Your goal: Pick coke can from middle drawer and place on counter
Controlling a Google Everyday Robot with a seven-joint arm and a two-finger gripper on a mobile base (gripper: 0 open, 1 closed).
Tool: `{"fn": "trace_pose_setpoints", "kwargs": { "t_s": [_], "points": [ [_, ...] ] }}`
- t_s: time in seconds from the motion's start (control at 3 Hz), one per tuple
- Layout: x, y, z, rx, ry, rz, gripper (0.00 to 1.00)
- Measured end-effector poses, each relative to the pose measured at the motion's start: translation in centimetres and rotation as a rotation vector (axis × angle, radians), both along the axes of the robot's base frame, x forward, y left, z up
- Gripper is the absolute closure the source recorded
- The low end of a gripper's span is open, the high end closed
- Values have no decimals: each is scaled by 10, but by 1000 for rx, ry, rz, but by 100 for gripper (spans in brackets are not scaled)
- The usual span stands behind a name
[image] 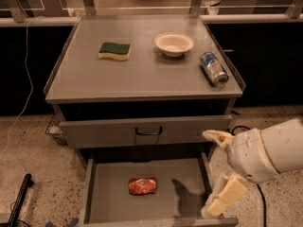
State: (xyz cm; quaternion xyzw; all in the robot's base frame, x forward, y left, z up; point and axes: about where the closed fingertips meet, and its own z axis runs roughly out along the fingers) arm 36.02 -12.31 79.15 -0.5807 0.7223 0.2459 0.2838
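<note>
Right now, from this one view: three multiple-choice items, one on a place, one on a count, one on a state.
1. Where is the coke can?
A. on the floor tiles
B. in the middle drawer
C. held aloft

2. How many things sit on the counter?
A. two
B. three
C. five

3. The gripper is:
A. open, by the drawer's right side
B. shut on the can
C. out of sight

Key:
1. B, the can lies on the drawer floor.
2. B, sponge, bowl and blue and silver can.
3. A, its jaws stand apart, holding nothing.
</note>
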Motion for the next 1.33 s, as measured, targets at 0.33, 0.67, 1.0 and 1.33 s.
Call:
{"fn": "trace_pose_setpoints", "kwargs": {
  "t_s": [0.33,0.67,1.0,1.33],
  "points": [
    [-9,47,-52,56,6,45,0],
    [-8,65,-88,60,5,50,0],
    [-4,85,-116,84,-12,30,0],
    [17,106,-134,88,-54,-25,0]
  ]
}}
